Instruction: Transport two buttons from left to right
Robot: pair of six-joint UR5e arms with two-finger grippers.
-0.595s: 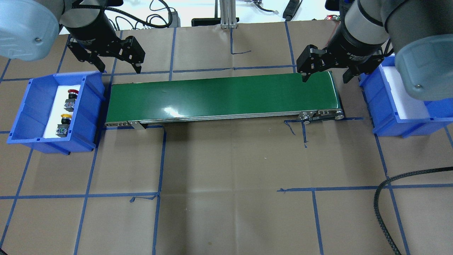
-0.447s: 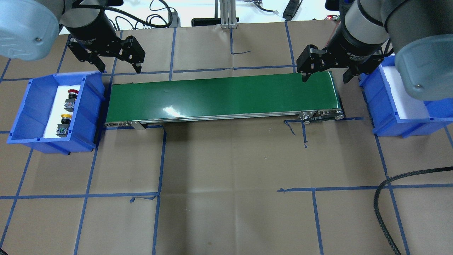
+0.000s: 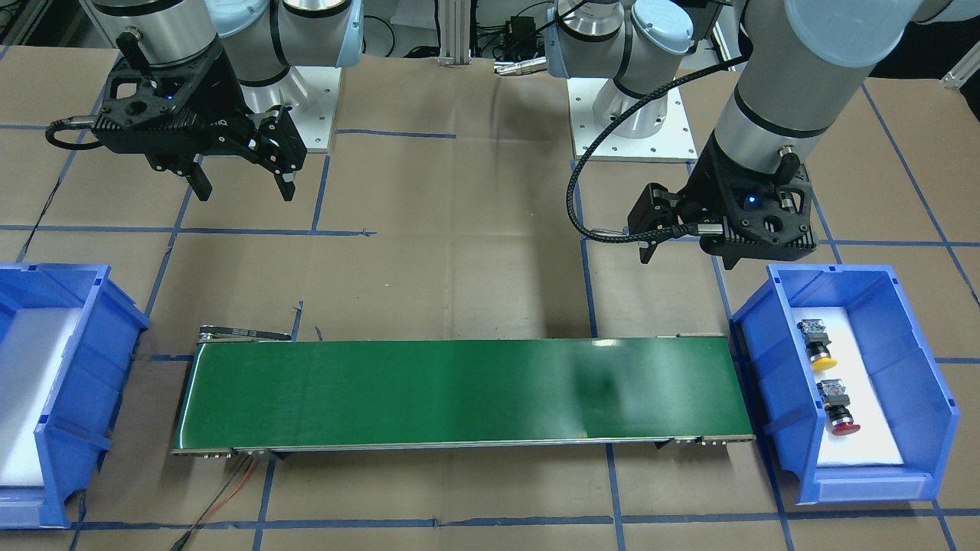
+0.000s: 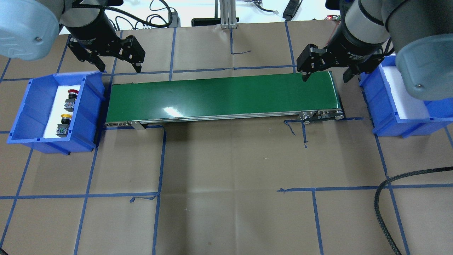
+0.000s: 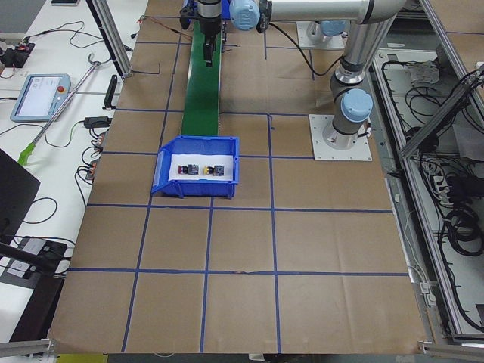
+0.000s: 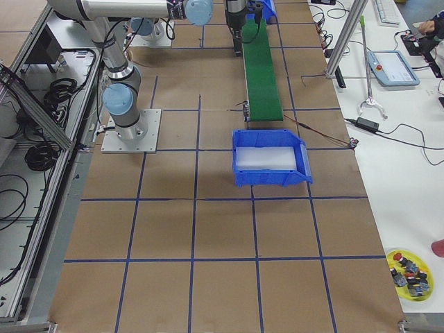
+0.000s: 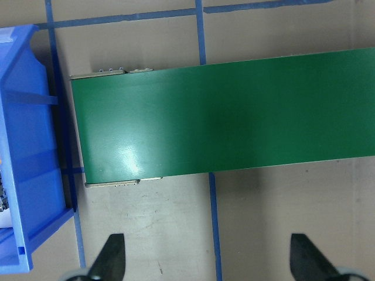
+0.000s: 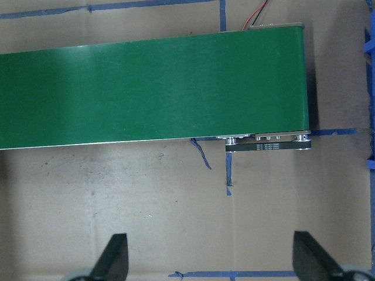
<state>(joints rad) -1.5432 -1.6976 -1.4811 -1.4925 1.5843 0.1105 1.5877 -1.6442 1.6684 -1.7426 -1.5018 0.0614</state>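
Left pincer (image 4: 120,69) hangs spread wide and holding nothing, above the conveyor toward its left end, near the edge on the robot's side. Just past that same end sits the left bin (image 4: 33,106), and both buttons are in it: the red button (image 4: 70,98) and the yellow button (image 4: 64,124), on their sides on the white liner. Each one's long axis runs crosswise to the conveyor's length, cap pointing away from the robot. From the left pincer they lie outward from the conveyor, yellow the closer, so this looks like the left arm's pick. Over at the conveyor's right end, the right pincer (image 4: 325,79) hovers, fingers apart too, nothing in them. Beyond that end, the right bin (image 4: 384,106) shows only its white liner. Count: two buttons, two bins, two pincers, one conveyor.
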